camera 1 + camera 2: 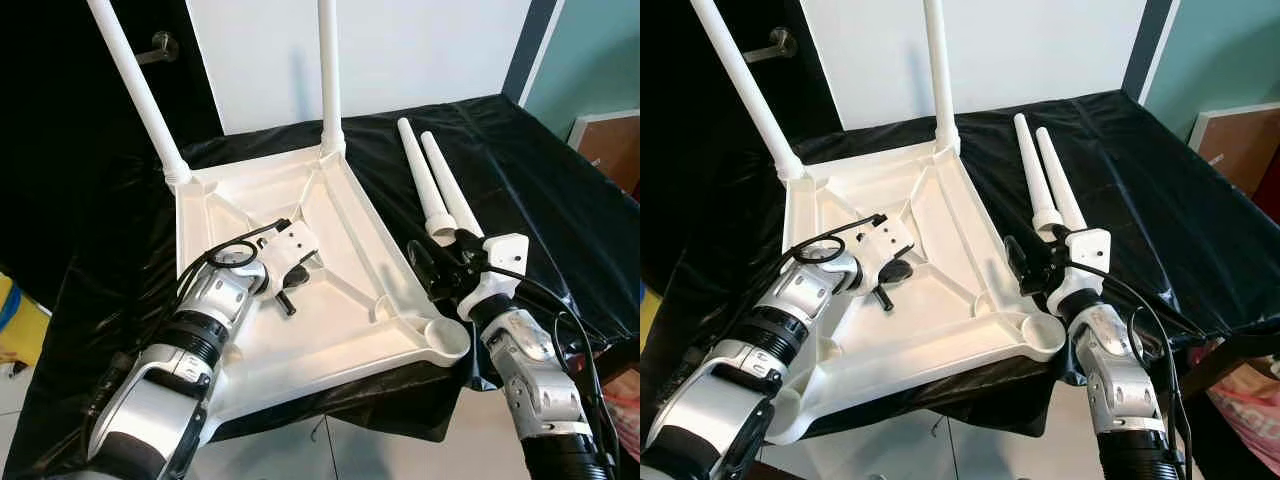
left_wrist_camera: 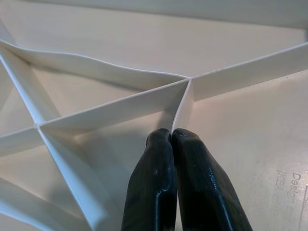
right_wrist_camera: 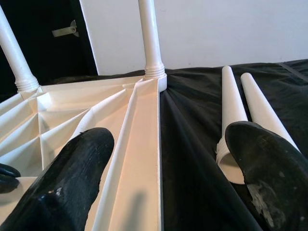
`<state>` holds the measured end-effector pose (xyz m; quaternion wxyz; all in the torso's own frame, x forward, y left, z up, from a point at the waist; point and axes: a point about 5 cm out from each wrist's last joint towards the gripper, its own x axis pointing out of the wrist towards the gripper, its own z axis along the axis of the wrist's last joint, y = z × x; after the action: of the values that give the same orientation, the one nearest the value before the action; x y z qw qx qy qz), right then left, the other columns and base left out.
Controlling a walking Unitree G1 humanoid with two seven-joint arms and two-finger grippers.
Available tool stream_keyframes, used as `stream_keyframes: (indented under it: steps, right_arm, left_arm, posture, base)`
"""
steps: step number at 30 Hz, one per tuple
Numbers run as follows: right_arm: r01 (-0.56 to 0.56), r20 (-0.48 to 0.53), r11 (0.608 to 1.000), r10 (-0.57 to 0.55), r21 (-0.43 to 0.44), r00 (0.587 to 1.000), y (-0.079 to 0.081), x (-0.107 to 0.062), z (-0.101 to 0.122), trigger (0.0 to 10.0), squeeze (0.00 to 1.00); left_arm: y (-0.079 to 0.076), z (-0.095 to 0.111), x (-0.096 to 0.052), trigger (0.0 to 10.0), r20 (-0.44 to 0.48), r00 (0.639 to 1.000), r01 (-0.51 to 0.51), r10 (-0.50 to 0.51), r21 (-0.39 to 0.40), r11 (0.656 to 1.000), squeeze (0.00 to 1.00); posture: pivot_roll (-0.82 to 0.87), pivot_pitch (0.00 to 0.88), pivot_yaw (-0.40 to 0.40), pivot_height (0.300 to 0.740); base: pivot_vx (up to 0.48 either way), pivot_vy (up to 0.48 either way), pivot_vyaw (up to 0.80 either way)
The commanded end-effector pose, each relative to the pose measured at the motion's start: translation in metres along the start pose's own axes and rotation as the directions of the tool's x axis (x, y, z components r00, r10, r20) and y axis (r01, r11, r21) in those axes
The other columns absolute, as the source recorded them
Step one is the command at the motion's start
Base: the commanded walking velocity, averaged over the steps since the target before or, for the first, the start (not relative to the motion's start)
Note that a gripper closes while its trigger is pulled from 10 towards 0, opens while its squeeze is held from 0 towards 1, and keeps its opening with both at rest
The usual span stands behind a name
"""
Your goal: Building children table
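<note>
White plastic all over: the square white plastic children's tabletop [image 1: 340,250] lies upside down on the black-covered worktop [image 1: 520,170], ribs up, so the corner sockets face up for the legs. Two tapered white plastic legs [image 1: 135,85] already stand in its far corners. Two loose white tapered legs [image 1: 440,185] lie side by side just beside the tabletop's right edge, probably parked within reach. The left pincer [image 2: 174,137] is pressed closed, gripping nothing, tips against the ribs near the tabletop's middle, likely steadying it. The right pincer [image 1: 440,262] is spread wide and empty, hovering near the tabletop's right edge by the loose legs' thick ends.
</note>
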<state>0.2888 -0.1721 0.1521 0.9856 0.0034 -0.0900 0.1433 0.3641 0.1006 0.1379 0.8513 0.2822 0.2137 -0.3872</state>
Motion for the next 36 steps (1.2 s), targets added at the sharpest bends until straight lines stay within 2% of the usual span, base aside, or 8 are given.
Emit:
stream_keyframes:
  steps: [1, 4, 6, 12, 13, 31, 32, 36]
  right_arm:
    - [0.008, 0.015, 1.000, -0.008, -0.011, 1.000, 0.000, 0.002, 0.003, 10.0, 0.00]
    - [0.023, 0.021, 1.000, -0.023, -0.007, 1.000, 0.000, 0.003, 0.004, 10.0, 0.00]
    - [0.084, 0.029, 0.996, -0.084, 0.005, 0.996, -0.002, 0.005, 0.003, 10.0, 0.00]
    - [0.247, 0.001, 0.968, -0.247, -0.052, 0.969, -0.016, 0.007, -0.001, 10.0, 0.00]
    - [0.320, -0.008, 0.944, -0.322, -0.078, 0.947, -0.025, 0.008, -0.001, 10.0, 0.00]
    - [0.523, -0.088, 0.842, -0.536, -0.131, 0.840, -0.069, 0.008, -0.008, 10.0, 0.00]
    - [0.502, -0.120, 0.859, -0.512, -0.103, 0.851, -0.069, 0.010, -0.011, 10.0, 1.00]
    - [0.480, -0.149, 0.874, -0.485, -0.071, 0.862, -0.072, 0.013, -0.014, 10.0, 1.00]
  left_arm:
    - [0.012, -0.011, 0.001, 6.5, -0.044, 0.965, -0.259, 0.258, -0.032, 0.965, 0.00]
    - [0.012, -0.007, 0.001, 10.0, -0.026, 0.969, -0.248, 0.247, -0.037, 0.968, 0.00]
    - [0.008, -0.001, -0.001, 10.0, 0.020, 0.982, -0.188, 0.189, -0.034, 0.982, 1.00]
    - [0.002, 0.014, -0.005, 10.0, 0.134, 0.984, -0.110, 0.121, -0.086, 0.990, 1.00]
    - [-0.001, 0.032, -0.008, 10.0, 0.257, 0.963, -0.034, 0.086, -0.201, 0.979, 0.00]
    - [-0.050, 0.104, -0.024, 10.0, 0.666, 0.746, 0.185, 0.010, -0.221, 0.958, 0.00]
    - [-0.053, 0.109, -0.028, 10.0, 0.700, 0.714, 0.192, 0.026, -0.232, 0.954, 0.00]
    - [-0.058, 0.117, -0.033, 10.0, 0.761, 0.648, 0.262, 0.039, -0.270, 0.927, 0.20]
  posture:
    - [-0.20, 0.004, 0.053, 0.740]
    - [-0.20, 0.005, 0.054, 0.740]
    - [-0.20, 0.012, 0.054, 0.740]
    - [-0.19, 0.023, 0.050, 0.740]
    - [-0.19, 0.028, 0.051, 0.740]
    - [-0.19, 0.054, 0.055, 0.740]
    - [-0.20, 0.058, 0.060, 0.740]
    - [-0.20, 0.058, 0.063, 0.740]
  base:
    - [0.000, 0.000, 0.00]
    - [0.000, 0.000, 0.00]
    - [0.000, 0.000, 0.00]
    - [0.000, 0.000, 0.00]
    - [0.000, 0.000, 0.00]
    - [0.000, 0.000, 0.00]
    - [0.000, 0.000, 0.00]
    - [0.000, 0.000, 0.00]
